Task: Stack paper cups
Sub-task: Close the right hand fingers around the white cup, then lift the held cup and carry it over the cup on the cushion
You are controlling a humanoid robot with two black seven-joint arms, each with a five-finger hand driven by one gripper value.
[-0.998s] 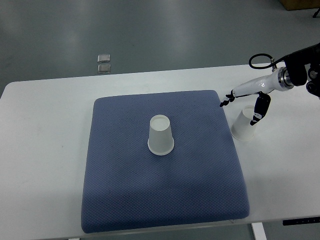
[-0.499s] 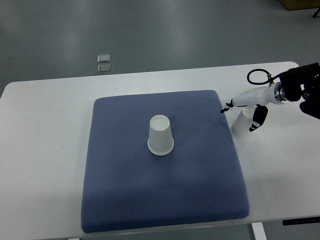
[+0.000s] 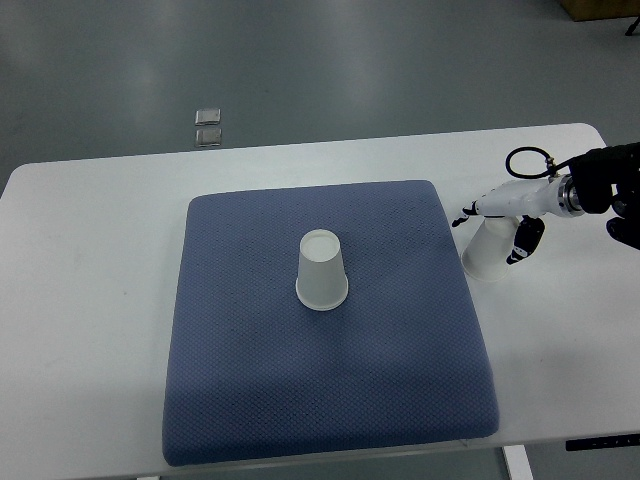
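Right hand (image 3: 494, 226) at mid-right of the frame has its fingers spread around my upturned cup (image 3: 486, 252), which sits on the table (image 3: 90, 250) just off the mat's (image 3: 330, 390) right edge. Second cup (image 3: 322, 270) stands upside down mid-mat. No readable print.

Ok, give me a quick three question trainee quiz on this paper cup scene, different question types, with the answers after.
1. True or false: the cup on the blue mat stands upside down.
2. Where is the second cup? A) on the mat B) on the white table just past the mat's right edge C) on the floor
3. Fill in: the hand at the second cup is the ___ hand.

Key: 1 true, the centre cup has its base up. 2 B. 3 right; its fingers straddle the cup, but a firm grip is not clear.
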